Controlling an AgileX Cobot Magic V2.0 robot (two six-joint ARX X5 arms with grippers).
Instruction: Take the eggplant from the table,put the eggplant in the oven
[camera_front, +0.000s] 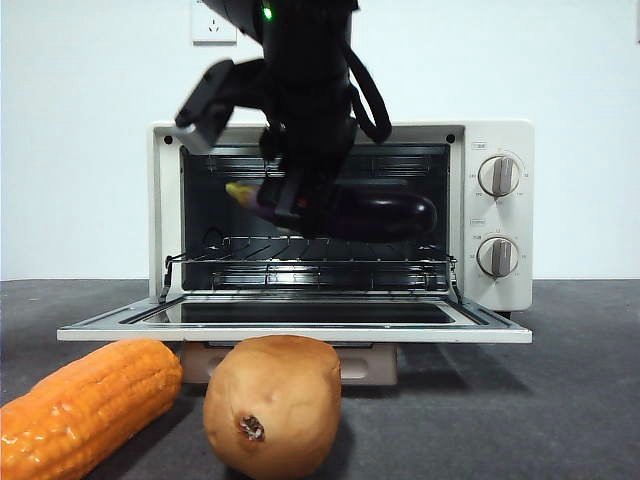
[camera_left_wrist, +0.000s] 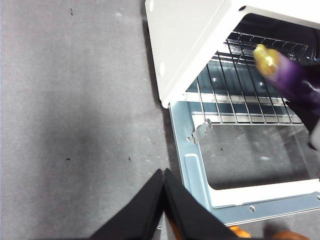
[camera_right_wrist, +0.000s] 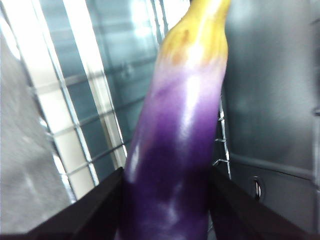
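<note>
- The eggplant (camera_front: 385, 215) is glossy and dark purple, long and plump. Toward the stem end the purple becomes pale lilac, then yellow at the tip (camera_right_wrist: 200, 30).
- It lies about level inside the oven (camera_front: 340, 215), above the wire rack (camera_front: 310, 262). I cannot tell if it touches the rack.
- In the front view its round end points to 3 o'clock and its yellow stem end to 9 o'clock.
- The right gripper (camera_right_wrist: 167, 200) pinches the eggplant: one black jaw presses on each side of the purple body. In the front view this arm comes down from 12 o'clock, big and dark, in front of the oven mouth (camera_front: 300, 205).
- The left gripper (camera_left_wrist: 163, 175) has its jaws pressed together with nothing between them. It is over the grey table (camera_left_wrist: 75, 125), near the corner of the open door (camera_left_wrist: 240, 200).
- The oven door (camera_front: 300, 325) is folded down flat. The two knobs (camera_front: 498, 175) are at the 3 o'clock side of the oven front.
- On the table in front of the door stand a brown pear (camera_front: 272, 405) at 6 o'clock and an orange corn cob (camera_front: 85, 405) at 7 o'clock, close beside each other.
</note>
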